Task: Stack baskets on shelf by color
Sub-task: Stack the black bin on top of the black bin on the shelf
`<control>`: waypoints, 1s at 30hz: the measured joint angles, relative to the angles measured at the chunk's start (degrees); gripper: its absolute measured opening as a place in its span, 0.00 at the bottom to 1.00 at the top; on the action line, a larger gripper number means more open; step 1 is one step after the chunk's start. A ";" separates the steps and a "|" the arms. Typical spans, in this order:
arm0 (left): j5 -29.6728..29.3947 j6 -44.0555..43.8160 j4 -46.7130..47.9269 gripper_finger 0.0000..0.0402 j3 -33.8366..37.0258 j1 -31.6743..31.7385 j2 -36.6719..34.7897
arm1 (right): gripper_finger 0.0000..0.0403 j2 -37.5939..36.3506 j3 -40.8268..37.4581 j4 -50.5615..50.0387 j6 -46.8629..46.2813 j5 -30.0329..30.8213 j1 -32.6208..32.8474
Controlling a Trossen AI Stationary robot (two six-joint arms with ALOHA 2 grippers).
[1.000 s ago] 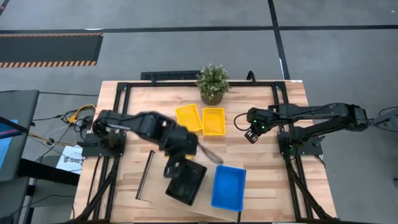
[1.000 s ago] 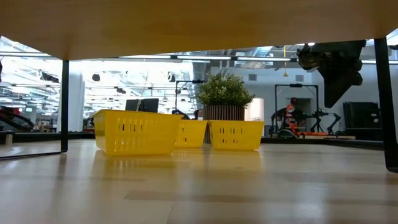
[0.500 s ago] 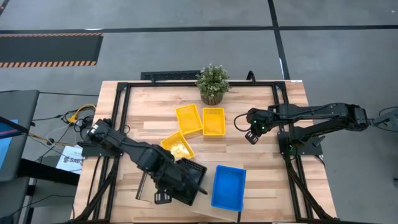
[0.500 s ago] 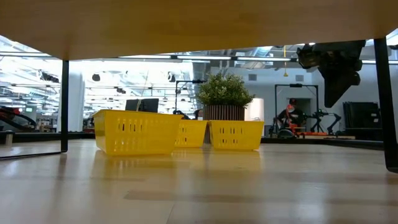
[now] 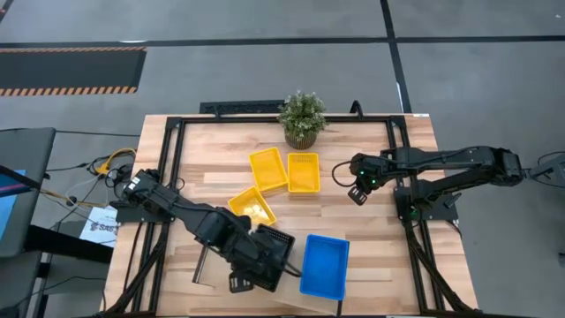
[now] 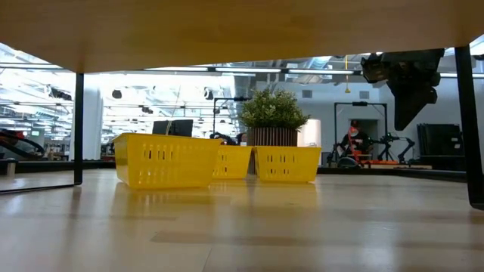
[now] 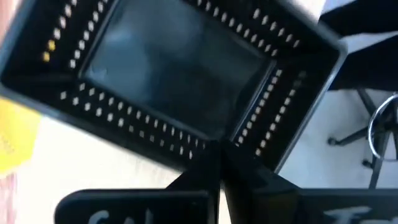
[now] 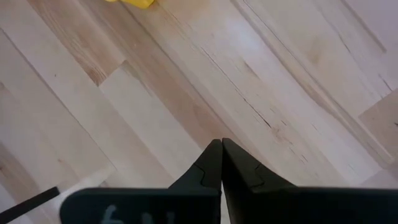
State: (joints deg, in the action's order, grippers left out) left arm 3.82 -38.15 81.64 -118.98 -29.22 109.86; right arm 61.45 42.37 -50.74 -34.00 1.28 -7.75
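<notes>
Left wrist view: left hand (image 7: 217, 163) closed, empty, at black basket (image 7: 180, 74) rim, basket directly ahead; right hand (image 8: 221, 163) closed, empty, above surface (image 8: 186, 93).

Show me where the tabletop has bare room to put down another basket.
Bare wood lies left of the three yellow plastic baskets, toward the table's left rail, and right of the blue plastic basket, below the right gripper. Crowded: the front centre, where the left gripper is at the black mesh basket.

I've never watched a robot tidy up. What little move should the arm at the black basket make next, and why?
Probably nudge the basket toward the blue one with shut fingers, to straighten it: the left gripper is shut and empty at the black basket's rim, and the basket appears to sit on the shelf beside the blue basket.
</notes>
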 joint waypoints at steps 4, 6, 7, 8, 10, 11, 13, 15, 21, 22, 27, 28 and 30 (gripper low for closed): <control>-0.65 0.85 -4.49 0.00 -0.10 0.80 0.00 | 0.06 0.00 0.01 0.00 0.02 0.00 0.00; 0.05 0.20 -3.74 0.00 -1.05 1.17 0.02 | 0.06 0.00 0.01 -0.01 0.02 0.00 0.00; -0.15 -1.11 -1.74 0.00 -1.90 1.26 0.02 | 0.06 0.00 0.02 -0.02 0.02 -0.01 0.00; -0.97 -2.84 1.13 0.00 -2.77 1.25 -0.01 | 0.06 0.00 0.02 0.00 0.02 -0.04 0.00; -1.86 -6.32 6.74 0.00 -3.50 0.72 -0.13 | 0.06 0.00 0.02 -0.02 0.04 -0.07 0.00; -1.37 -7.39 8.72 0.00 -3.45 0.39 -0.13 | 0.06 0.00 0.02 0.00 0.04 -0.07 0.00; 0.89 -7.92 7.71 0.00 -2.17 -0.31 -0.15 | 0.06 0.00 0.02 0.00 0.04 -0.09 0.00; 1.92 -8.08 6.89 0.00 -0.78 -0.98 0.00 | 0.06 0.00 0.02 0.02 0.14 -0.17 0.00; 4.52 -8.91 4.57 0.00 2.34 -1.06 1.04 | 0.06 0.00 0.02 0.07 1.57 -0.26 0.00; 4.46 -9.03 3.55 0.00 2.47 -0.91 0.98 | 0.06 0.02 0.02 0.01 1.63 -0.26 0.00; 2.42 -7.43 -0.40 0.00 2.49 -0.54 0.90 | 0.06 0.02 0.02 0.02 1.70 -0.26 0.00; 1.75 -7.07 -1.32 0.00 2.49 -0.51 0.90 | 0.06 0.02 0.02 0.02 1.68 -0.26 0.00; 1.35 -6.40 -2.50 0.00 2.49 -0.10 0.90 | 0.06 0.02 0.02 -0.02 1.68 -0.26 0.00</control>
State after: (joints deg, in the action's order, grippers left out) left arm 5.17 -44.54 79.14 -116.49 -29.32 110.76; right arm 61.47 42.39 -50.76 -32.32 1.02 -7.75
